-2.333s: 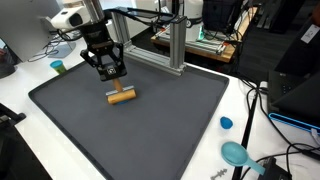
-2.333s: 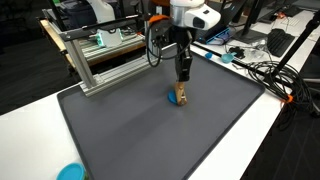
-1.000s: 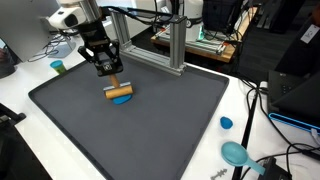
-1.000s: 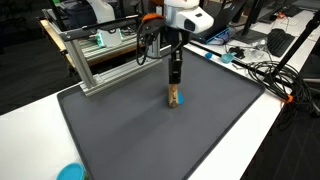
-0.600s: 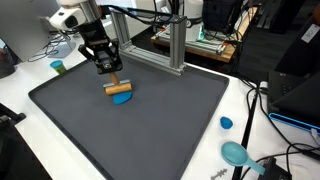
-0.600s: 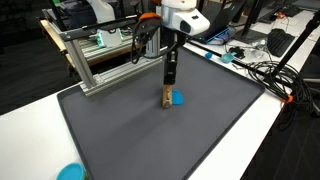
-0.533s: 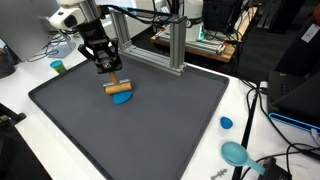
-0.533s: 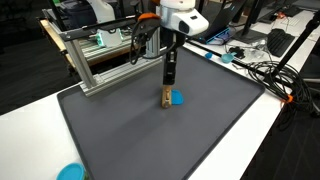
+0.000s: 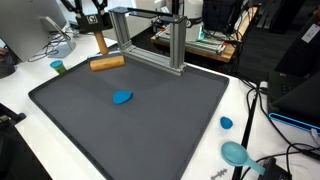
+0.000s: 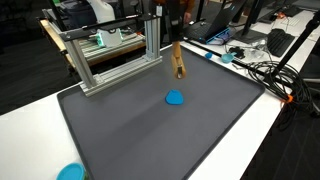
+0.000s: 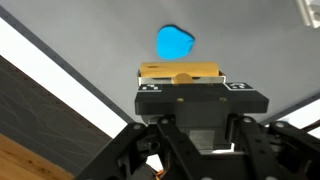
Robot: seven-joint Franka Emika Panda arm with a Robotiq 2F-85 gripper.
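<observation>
No writing can be read. The claw's body carries two small pale marks in the wrist view, too blurred to make out.

The claw is clamped on the handle of a wooden T-shaped tool and holds it in the air, well above the dark mat. The handle points up into the claw and the cross-bar hangs below. On the mat lies a small blue blob, apart from the tool. In the wrist view the blob shows just past the tool's cross-bar.

Behind the mat stands an aluminium frame, close to the raised tool in both exterior views. On the white counter there is a green cup beyond the mat's far corner, a small blue cap, and a teal scoop with cables beside it.

In an exterior view the tool is seen edge-on as a narrow strip to the right of the frame, with the blob below it. That view also catches a round blue thing at the counter's near edge. The wrist view shows the fingers on the wood.
</observation>
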